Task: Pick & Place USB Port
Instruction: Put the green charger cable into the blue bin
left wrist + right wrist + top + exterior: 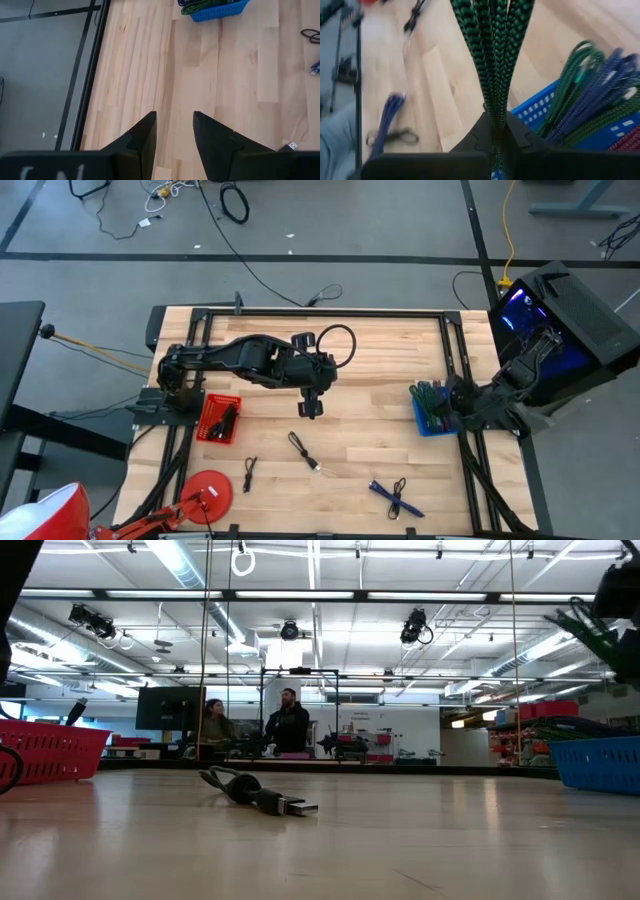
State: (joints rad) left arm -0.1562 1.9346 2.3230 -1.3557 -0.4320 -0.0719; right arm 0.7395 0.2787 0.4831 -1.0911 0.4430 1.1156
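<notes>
A black USB cable (303,450) lies loose on the wooden table's middle, its plug (300,807) flat on the boards. My left gripper (310,410) hangs above the table just beyond that cable, open, with only bare wood between its fingers (145,135). My right gripper (447,402) is at the right edge beside the blue basket (428,425) and is shut on a green-and-black braided cable (492,50). That basket holds more green and blue cables (600,85). My right gripper pinches the green-and-black braided cable between its two fingers, several strands side by side (494,107). The strands run on past the fingertips as one tight bundle. In the low view the bundle (592,625) shows high above the blue basket; its ends are out of sight.
A red basket (220,418) with cables sits at the left by the left arm's base. Near the front edge lie a small black cable (250,472), a blue cable (385,492) and another black one (400,498). A red disc (208,490) is at the front left.
</notes>
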